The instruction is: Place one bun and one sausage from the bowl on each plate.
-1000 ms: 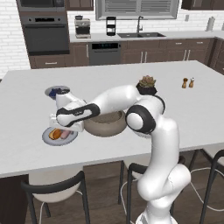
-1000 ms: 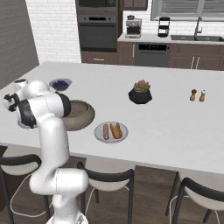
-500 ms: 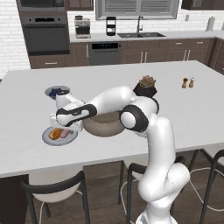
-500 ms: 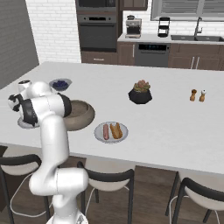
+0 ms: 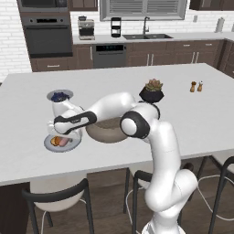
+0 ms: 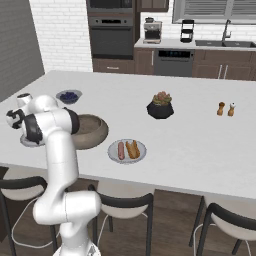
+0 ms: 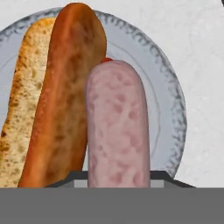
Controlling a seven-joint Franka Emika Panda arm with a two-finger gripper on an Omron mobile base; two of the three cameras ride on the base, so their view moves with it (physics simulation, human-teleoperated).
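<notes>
White island: berries (image 5: 59,96), plant (image 5: 153,90), shakers (image 5: 196,86).

A mottled, smooth pink sausage (image 7: 117,127) lies beside a crusty brown bun (image 7: 65,92) on a speckled, glazed grey plate (image 7: 168,100); nearby, the bowl (image 6: 92,131) looks matt, rough stone.

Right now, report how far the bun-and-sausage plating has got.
Done: the plate on the arm's right side carries a bun and a sausage. In hand: the gripper hangs over the other plate, where a bun already lies, with a sausage between its fingers. Left: set that sausage down and let go. The bowl looks empty.
</notes>
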